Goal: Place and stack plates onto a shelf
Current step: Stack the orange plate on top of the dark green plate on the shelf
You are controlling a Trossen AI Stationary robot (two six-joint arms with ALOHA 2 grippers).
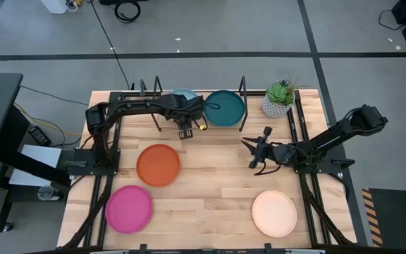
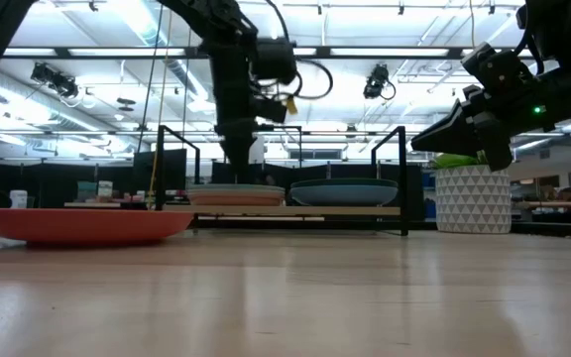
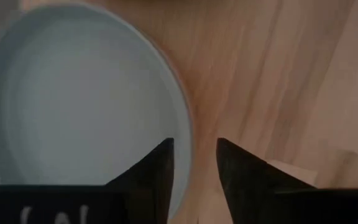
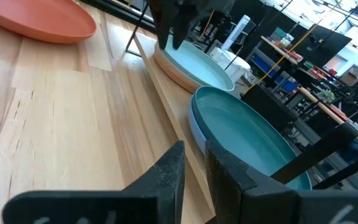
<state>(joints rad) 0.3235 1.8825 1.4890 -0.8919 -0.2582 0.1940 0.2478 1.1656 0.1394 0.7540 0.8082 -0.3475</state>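
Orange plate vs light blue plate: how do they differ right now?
The round matte orange plate lies alone on the tabletop; the round matte light blue plate sits on the wooden shelf, stacked on a salmon plate. The left hand hovers over the light blue one; nothing is near the orange. Both lie flat.

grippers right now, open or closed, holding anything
Left end effector: open, holding nothing, over the rim of the light blue plate on the shelf.
Right end effector: nearly closed, empty.
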